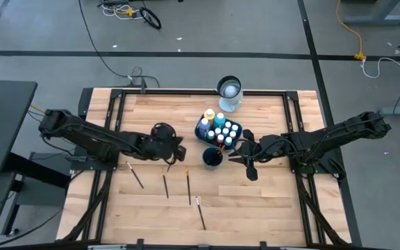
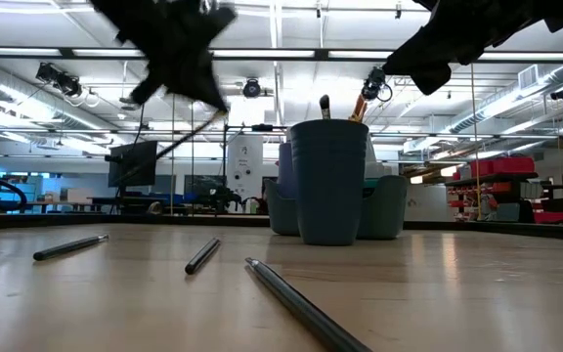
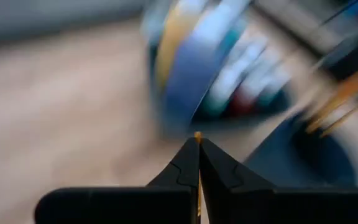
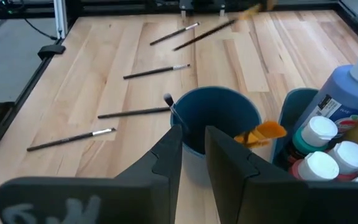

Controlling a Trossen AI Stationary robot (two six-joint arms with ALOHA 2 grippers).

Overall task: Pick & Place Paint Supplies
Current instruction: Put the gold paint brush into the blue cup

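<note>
A dark blue cup [image 1: 212, 157] stands at mid-table with brushes in it, one grey-tipped [image 4: 168, 99] and others orange [image 4: 261, 133]. Behind it a blue caddy [image 1: 219, 129] holds small bottles with white caps and three taller bottles [image 4: 344, 87]. My left gripper [image 1: 178, 151] hovers left of the cup, shut on a thin dark brush [image 2: 169, 147]. My right gripper [image 1: 237, 151] hovers at the cup's right side, its fingers [image 4: 173, 146] a narrow gap apart and empty. Several brushes [image 1: 188, 186] lie flat on the wood in front. My left gripper pinches the thin brush between its two fingertips, near its yellow-orange end [image 3: 197, 135]. The brush is lifted clear of the table. Its long dark handle [image 2: 154, 154] slants down below the gripper.
A pale object with a dark rim stands at the far edge behind the caddy. The loose brushes [image 4: 156, 71] are spread over the near left-centre of the table. Bare wood shows near the front right [image 1: 269, 208].
</note>
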